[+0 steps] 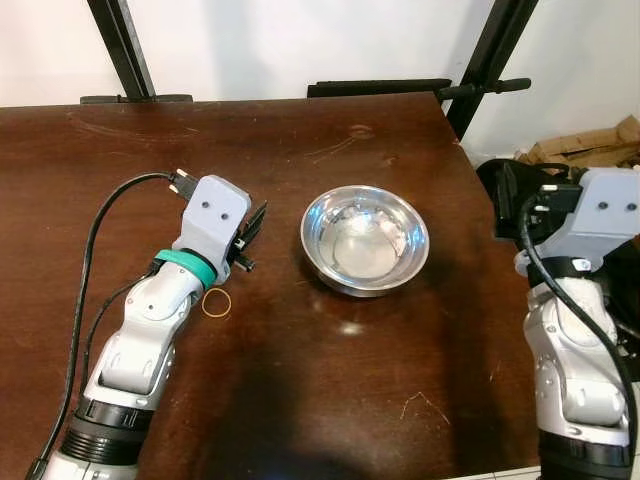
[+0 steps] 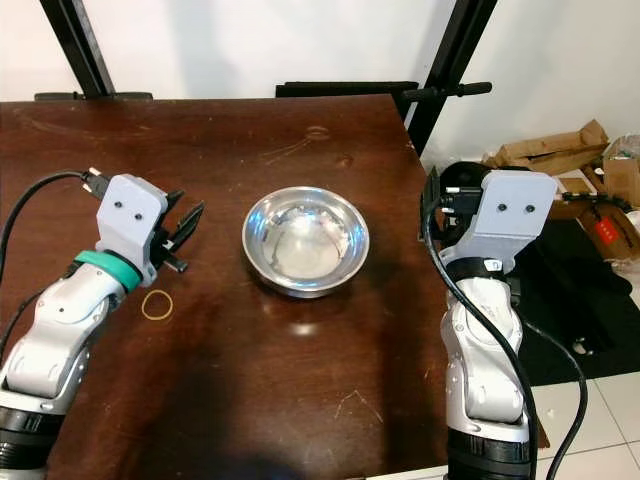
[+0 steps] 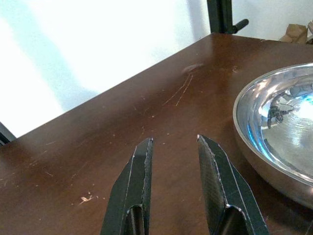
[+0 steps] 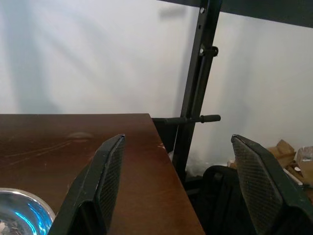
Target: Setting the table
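A shiny steel bowl (image 1: pixel 365 240) stands upright and empty on the dark brown table (image 1: pixel 300 400), right of the middle. My left gripper (image 1: pixel 255 225) hovers low over the table just left of the bowl, not touching it. In the left wrist view its fingers (image 3: pixel 139 166) stand a little apart with nothing between them, and the bowl (image 3: pixel 279 127) lies beside them. My right gripper (image 2: pixel 435 205) hangs beyond the table's right edge, level with the bowl. The right wrist view shows it (image 4: pixel 178 138) wide open and empty.
A tan rubber band (image 1: pixel 217 302) lies on the table beside my left forearm. Black metal posts (image 1: pixel 120 45) stand behind the far edge against a white wall. Cardboard (image 2: pixel 545 150) and a black bag (image 2: pixel 570 290) lie on the floor to the right.
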You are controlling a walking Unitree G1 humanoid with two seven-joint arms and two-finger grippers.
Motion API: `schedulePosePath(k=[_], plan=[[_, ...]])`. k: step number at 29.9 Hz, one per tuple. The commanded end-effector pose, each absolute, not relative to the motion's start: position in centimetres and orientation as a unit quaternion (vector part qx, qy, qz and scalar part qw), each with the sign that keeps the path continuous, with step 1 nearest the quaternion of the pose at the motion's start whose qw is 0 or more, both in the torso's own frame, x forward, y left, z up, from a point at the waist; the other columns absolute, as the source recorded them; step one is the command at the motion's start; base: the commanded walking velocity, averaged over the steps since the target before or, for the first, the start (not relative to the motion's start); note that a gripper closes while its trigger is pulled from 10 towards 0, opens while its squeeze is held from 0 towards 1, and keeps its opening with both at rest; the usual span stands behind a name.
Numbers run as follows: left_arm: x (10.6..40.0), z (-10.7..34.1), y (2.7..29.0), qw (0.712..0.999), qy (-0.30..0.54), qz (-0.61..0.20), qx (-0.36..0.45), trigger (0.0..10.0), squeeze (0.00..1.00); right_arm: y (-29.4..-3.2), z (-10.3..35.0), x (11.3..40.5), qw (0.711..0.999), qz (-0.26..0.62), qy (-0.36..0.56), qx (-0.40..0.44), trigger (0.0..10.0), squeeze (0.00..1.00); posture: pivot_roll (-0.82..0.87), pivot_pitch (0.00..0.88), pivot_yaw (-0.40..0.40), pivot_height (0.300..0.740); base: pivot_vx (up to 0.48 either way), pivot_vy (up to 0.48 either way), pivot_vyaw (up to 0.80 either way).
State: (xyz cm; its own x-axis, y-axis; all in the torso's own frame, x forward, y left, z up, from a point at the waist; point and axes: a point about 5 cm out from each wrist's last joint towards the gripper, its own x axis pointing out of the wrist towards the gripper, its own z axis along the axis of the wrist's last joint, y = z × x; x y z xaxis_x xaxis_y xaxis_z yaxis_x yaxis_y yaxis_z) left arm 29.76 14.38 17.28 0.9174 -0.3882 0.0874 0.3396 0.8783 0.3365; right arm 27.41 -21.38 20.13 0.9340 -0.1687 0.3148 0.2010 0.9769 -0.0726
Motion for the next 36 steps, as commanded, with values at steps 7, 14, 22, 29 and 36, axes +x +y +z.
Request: schedulePosePath(k=[7,14,22,29,36], plan=[[29.46,16.59,14.83,0.967,-0.065,-0.185,0.164,10.0,0.00,-21.24,19.70,27.68,0.984,-0.092,-0.150,-0.039,10.0,0.00,0.03,0.000,0.030,0.740,0.000,0.000,0.00],[29.46,16.55,14.99,0.966,-0.065,-0.184,0.167,10.0,0.00,-21.15,19.73,27.84,0.984,-0.088,-0.151,-0.039,10.0,0.00,0.03,0.000,0.029,0.740,-0.223,0.000,0.00],[29.48,16.52,15.05,0.966,-0.065,-0.184,0.169,10.0,0.00,-21.11,19.68,27.86,0.984,-0.086,-0.151,-0.039,10.0,0.00,0.03,0.000,0.029,0.740,-0.288,0.000,0.00],[29.49,16.53,15.06,0.966,-0.066,-0.184,0.169,10.0,0.00,-21.07,19.65,27.89,0.984,-0.086,-0.151,-0.040,10.0,0.00,0.03,0.000,0.030,0.740,-0.291,0.000,0.00],[29.52,16.54,15.05,0.966,-0.066,-0.185,0.170,10.0,0.00,-21.01,19.58,27.89,0.984,-0.086,-0.150,-0.039,10.0,0.00,0.03,0.000,0.032,0.740,-0.292,0.000,0.00]])
